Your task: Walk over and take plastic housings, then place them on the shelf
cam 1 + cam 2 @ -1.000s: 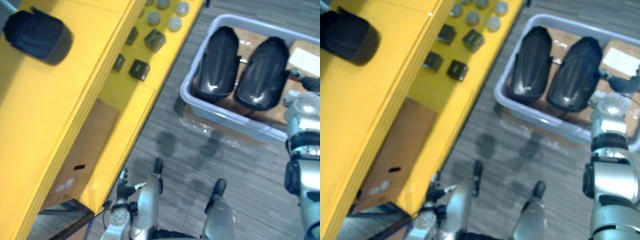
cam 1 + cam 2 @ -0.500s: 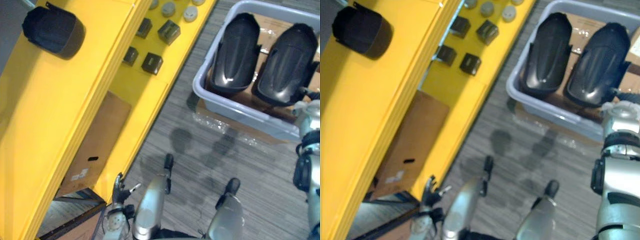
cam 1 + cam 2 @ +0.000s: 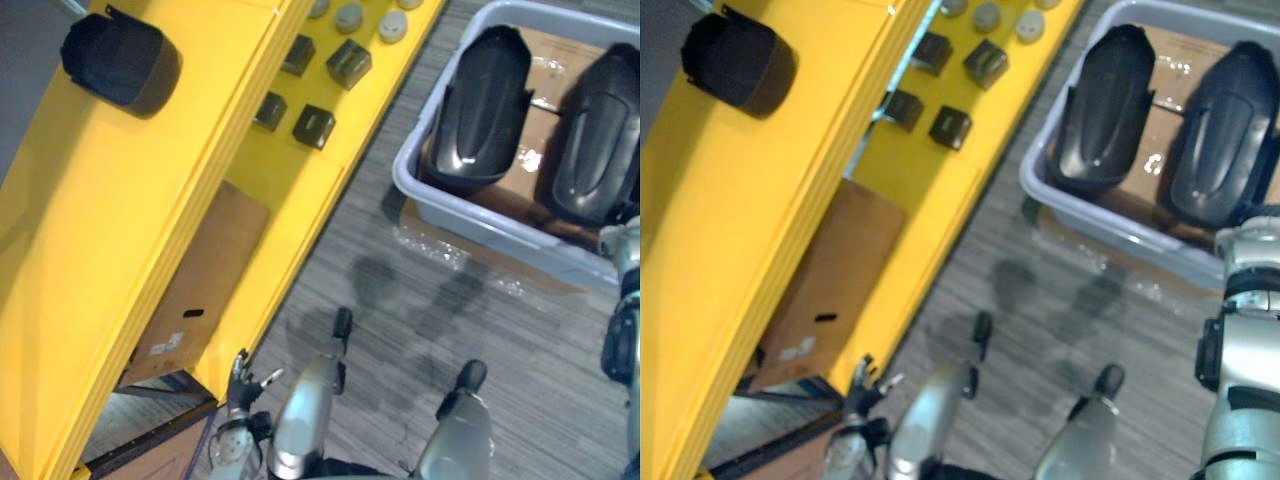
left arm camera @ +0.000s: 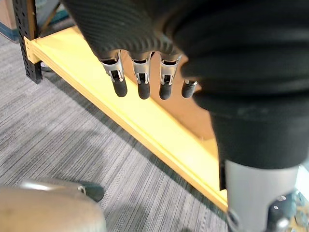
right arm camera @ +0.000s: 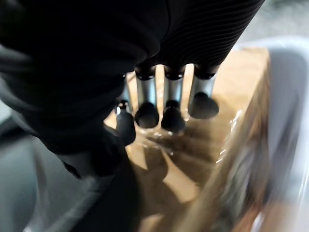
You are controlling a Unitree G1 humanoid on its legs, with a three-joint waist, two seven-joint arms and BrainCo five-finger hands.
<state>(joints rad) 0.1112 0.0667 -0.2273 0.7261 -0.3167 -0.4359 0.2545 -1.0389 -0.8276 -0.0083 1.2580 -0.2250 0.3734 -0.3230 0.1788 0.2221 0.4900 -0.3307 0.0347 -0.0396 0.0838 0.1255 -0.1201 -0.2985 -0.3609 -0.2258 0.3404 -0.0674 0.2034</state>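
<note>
From the head camera I looked down on grey striped carpet (image 3: 540,340) that ran from 6 o'clock up toward 1 o'clock. A yellow shelf (image 3: 120,250) filled the side from 7 to 12 o'clock. On its top board, at 10 o'clock, one black plastic housing (image 3: 118,62) lay on its own. On the lower board, near 12 o'clock, sat several small dark blocks (image 3: 313,125) and, beyond them, a few grey round caps (image 3: 348,15). A cardboard box (image 3: 200,290) was tucked under the shelf at about 8 o'clock.

At 2 o'clock a grey plastic bin (image 3: 480,225) stood on the carpet with a sheet of crinkled clear film (image 3: 440,248) under its near edge. Two black plastic housings lay in it side by side on brown cardboard, one (image 3: 480,110) nearer the shelf, the other (image 3: 598,140) toward 3 o'clock.

My left hand (image 4: 125,34) hung at 7 o'clock beside the shelf's bottom board, fingers (image 4: 143,82) straight and empty above the carpet. My right hand (image 5: 173,94) was at the bin's near corner, about 3 o'clock, fingers nearly shut and closing on the black housing there. My left hand touched no housing.
</note>
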